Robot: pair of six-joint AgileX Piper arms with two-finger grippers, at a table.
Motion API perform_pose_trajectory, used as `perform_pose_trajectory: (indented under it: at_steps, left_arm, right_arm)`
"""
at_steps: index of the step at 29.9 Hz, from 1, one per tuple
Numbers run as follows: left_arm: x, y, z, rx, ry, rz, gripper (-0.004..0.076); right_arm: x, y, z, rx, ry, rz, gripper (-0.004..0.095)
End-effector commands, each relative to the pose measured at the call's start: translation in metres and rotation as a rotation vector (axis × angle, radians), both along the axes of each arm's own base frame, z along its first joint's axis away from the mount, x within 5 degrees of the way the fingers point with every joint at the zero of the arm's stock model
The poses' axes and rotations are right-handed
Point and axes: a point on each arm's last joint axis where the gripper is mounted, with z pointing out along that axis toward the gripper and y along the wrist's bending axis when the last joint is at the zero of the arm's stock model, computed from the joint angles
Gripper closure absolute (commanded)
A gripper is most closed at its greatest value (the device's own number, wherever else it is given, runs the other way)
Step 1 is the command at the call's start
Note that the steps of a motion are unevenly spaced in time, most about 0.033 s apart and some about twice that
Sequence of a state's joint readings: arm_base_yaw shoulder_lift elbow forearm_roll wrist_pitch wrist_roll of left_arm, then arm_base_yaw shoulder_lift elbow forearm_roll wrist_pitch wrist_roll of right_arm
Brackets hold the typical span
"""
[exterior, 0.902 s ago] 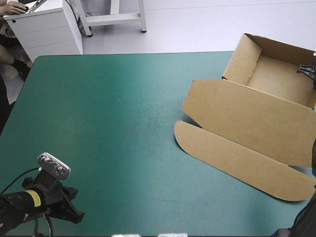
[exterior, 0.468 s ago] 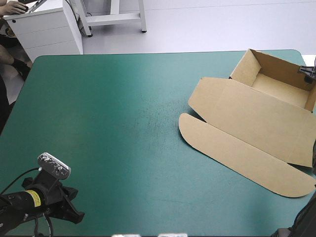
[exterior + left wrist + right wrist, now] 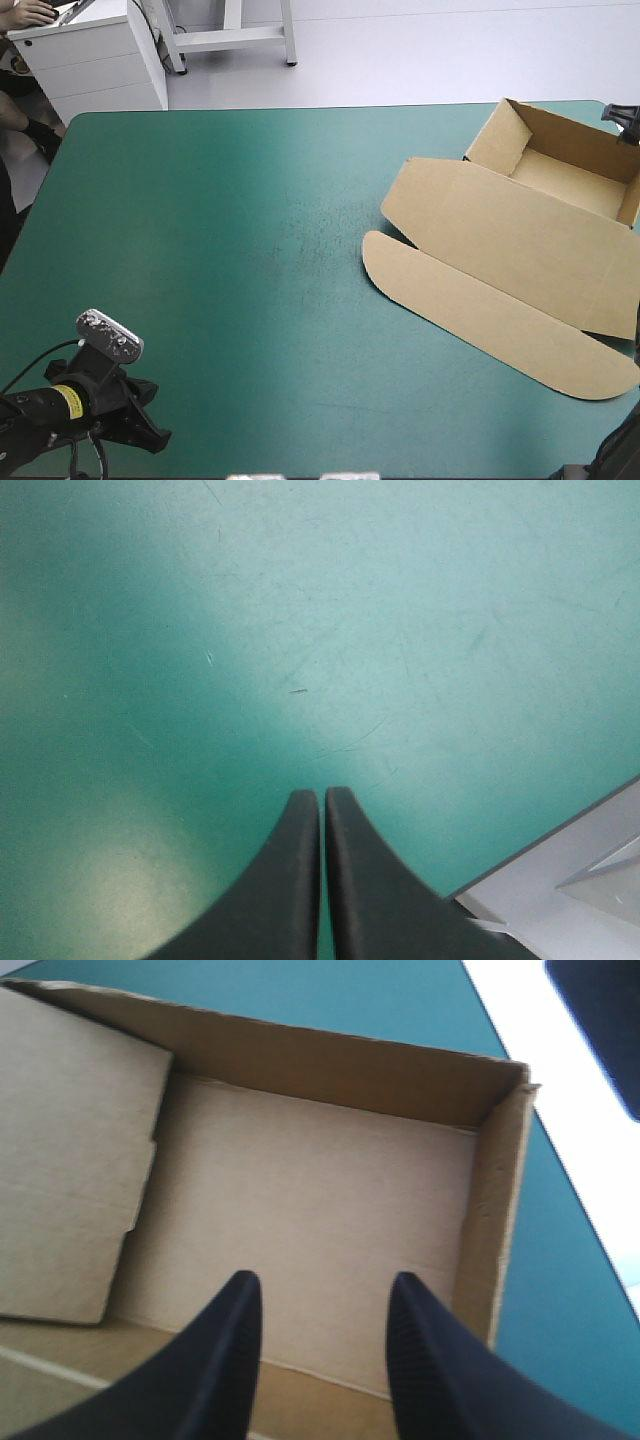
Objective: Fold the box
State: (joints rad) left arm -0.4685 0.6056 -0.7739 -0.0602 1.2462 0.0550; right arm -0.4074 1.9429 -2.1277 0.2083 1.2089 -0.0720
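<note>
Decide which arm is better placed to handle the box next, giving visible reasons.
Right, likely. The right end effector is open above the box, over its tray. The left end effector is shut over the bare teal-green cover, at the near left, far from the box.

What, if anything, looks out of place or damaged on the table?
Nothing is damaged or spilled. The box only lies askew on the table, at its far right corner, an open tray with its lid flat. The right claw hovers open over the tray.
</note>
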Motion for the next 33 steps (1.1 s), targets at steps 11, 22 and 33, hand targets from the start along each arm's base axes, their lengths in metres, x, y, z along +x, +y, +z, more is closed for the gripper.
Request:
perform_pose_trajectory:
  at_steps: [11,22,33]
  left_arm:
    - [0.008,-0.005,0.013,-0.073,-0.113,0.009,0.0731]
    - [0.015,-0.004,0.018,-0.078,-0.209,0.021,0.0731]
    - [0.015,-0.003,0.018,-0.068,-0.224,0.019,0.0731]
  right_arm:
    - [-0.026,0.079,0.042,0.039,-0.084,0.285,0.0918]
    - [-0.055,0.171,0.025,-0.098,0.011,0.49,0.0918]
    - [-0.148,0.222,0.026,-0.116,-0.179,0.644,0.0917]
